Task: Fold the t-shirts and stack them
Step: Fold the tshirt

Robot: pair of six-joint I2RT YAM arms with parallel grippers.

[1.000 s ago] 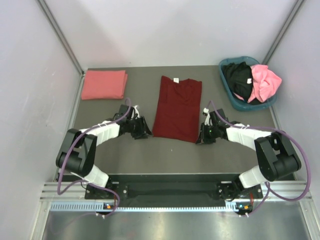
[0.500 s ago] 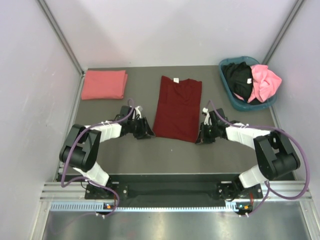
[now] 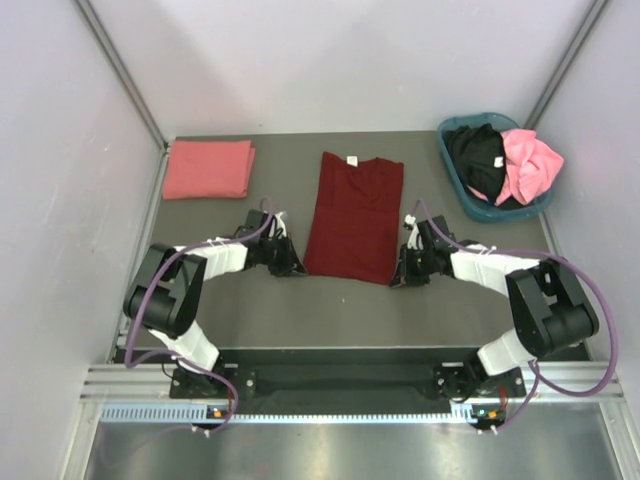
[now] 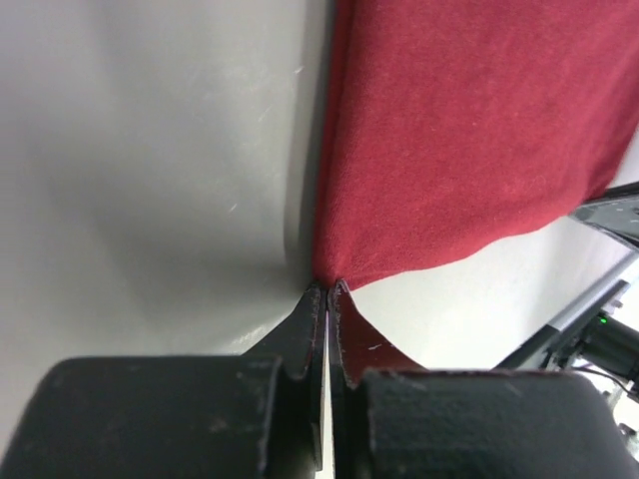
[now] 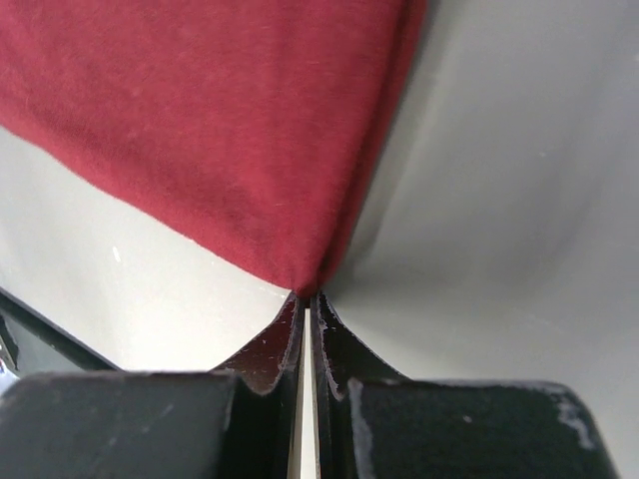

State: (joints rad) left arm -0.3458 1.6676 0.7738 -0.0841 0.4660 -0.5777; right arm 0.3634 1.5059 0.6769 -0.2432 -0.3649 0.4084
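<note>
The dark maroon t-shirt (image 3: 354,215) lies flat mid-table, folded into a long strip with its collar at the far end. My left gripper (image 3: 298,266) is at its near left corner. In the left wrist view that gripper (image 4: 327,287) is shut, with the corner of the maroon cloth (image 4: 469,140) pinched at its tips. At the near right corner sits my right gripper (image 3: 397,280); the right wrist view shows it (image 5: 308,294) shut on the maroon hem (image 5: 230,130). A folded salmon-pink t-shirt (image 3: 207,168) rests at the far left.
A teal-blue basket (image 3: 500,213) stands at the far right and holds a crumpled black t-shirt (image 3: 477,158) and a bright pink t-shirt (image 3: 530,165). Grey walls close in the table on the left, right and back.
My left gripper slid right to the maroon t-shirt's near left corner and closed on it. The right gripper stayed shut at the near right corner.
</note>
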